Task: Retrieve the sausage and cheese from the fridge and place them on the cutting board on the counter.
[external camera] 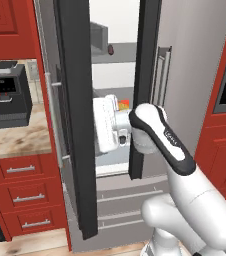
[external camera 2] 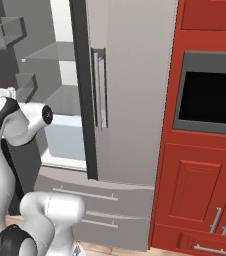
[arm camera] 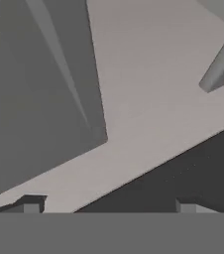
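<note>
While I watch the left base view, I see a coffee machine on the counter at far left, then the fridge with its left door swung open. Inside, the sausage lies on an upper shelf, and the cheese shows as an orange bit lower down, just beside the white arm reaching into the opening. In the hand view the gripper has its jaws wide apart over grey fridge surfaces, holding nothing. At far right sits a built-in oven.
</note>
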